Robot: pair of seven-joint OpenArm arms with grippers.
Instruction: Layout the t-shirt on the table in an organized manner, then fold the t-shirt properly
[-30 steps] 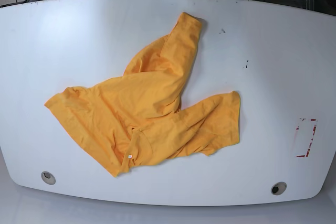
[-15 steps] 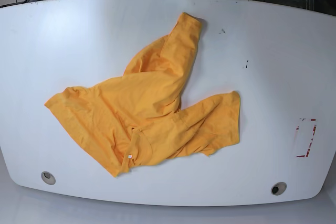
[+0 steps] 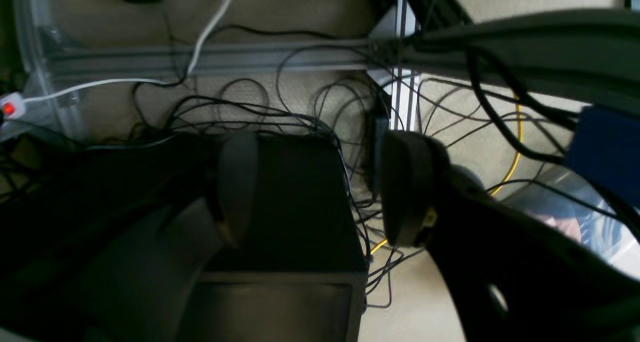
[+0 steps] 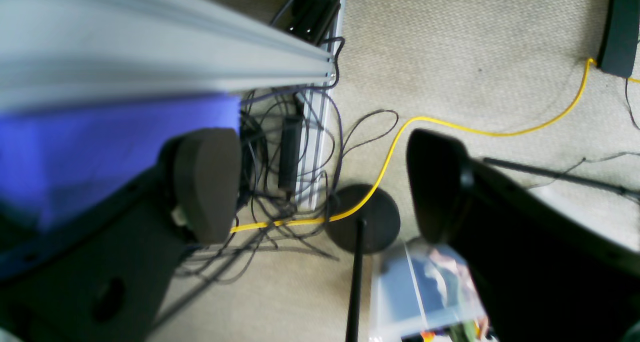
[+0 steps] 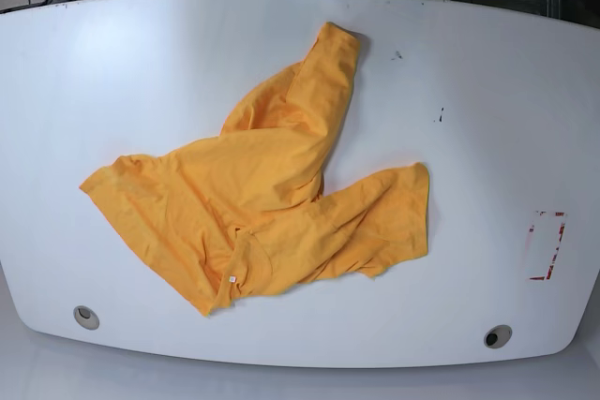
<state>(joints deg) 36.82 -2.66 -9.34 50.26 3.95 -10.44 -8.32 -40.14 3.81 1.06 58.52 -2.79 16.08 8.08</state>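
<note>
The orange-yellow t-shirt (image 5: pixel 267 194) lies crumpled and twisted in the middle of the white table (image 5: pixel 122 72), one sleeve reaching toward the far edge, its small white neck label near the front. Just the tips of both grippers show at the top edge of the base view. In the left wrist view my left gripper (image 3: pixel 320 187) stands open over floor and cables, nothing between its fingers (image 3: pixel 407 187). The right wrist view has my right gripper (image 4: pixel 320 184) open too, empty, above carpet. The shirt and table are out of both wrist views.
A red-taped rectangle (image 5: pixel 547 245) marks the table's right side. Two grey grommet holes (image 5: pixel 86 317) (image 5: pixel 497 335) sit near the front edge. Behind the table are cables, a yellow cable (image 4: pixel 450 127), a round stand base (image 4: pixel 362 224) and an aluminium rail (image 4: pixel 165 57).
The grippers at the far edge have drawn back to the top edge of the base view, their tips still just showing. The t-shirt has not moved.
</note>
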